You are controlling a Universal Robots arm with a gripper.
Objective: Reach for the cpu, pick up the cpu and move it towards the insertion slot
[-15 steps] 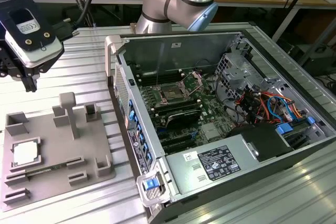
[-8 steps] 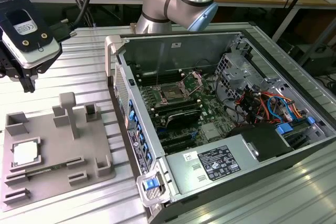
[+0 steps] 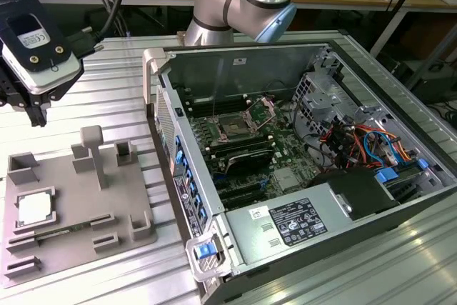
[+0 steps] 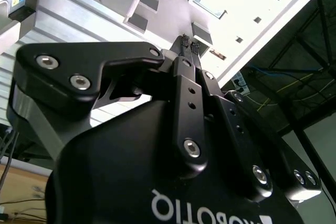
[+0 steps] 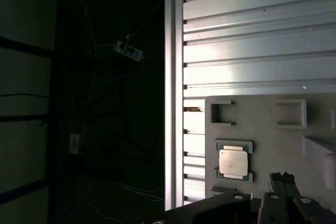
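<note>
the gripper [image 3: 36, 113] hangs in the air at the exterior view's far left, above the ribbed aluminium table [image 3: 107, 80] and just past the far edge of the grey fixture plate [image 3: 78, 212]. in the second wrist view its fingers [image 4: 181, 85] are drawn together, the tips narrow with nothing between them. the cpu [image 3: 34, 208] lies flat in a square nest on the near left part of that plate, silvery face up, well apart from the gripper. the insertion slot [image 3: 234, 128] sits on the green motherboard [image 3: 285, 155] inside the open computer case [image 3: 243, 69], to the exterior view's right of the plate, its dark centre uncovered. the case wall stands between slot and cpu.
</note>
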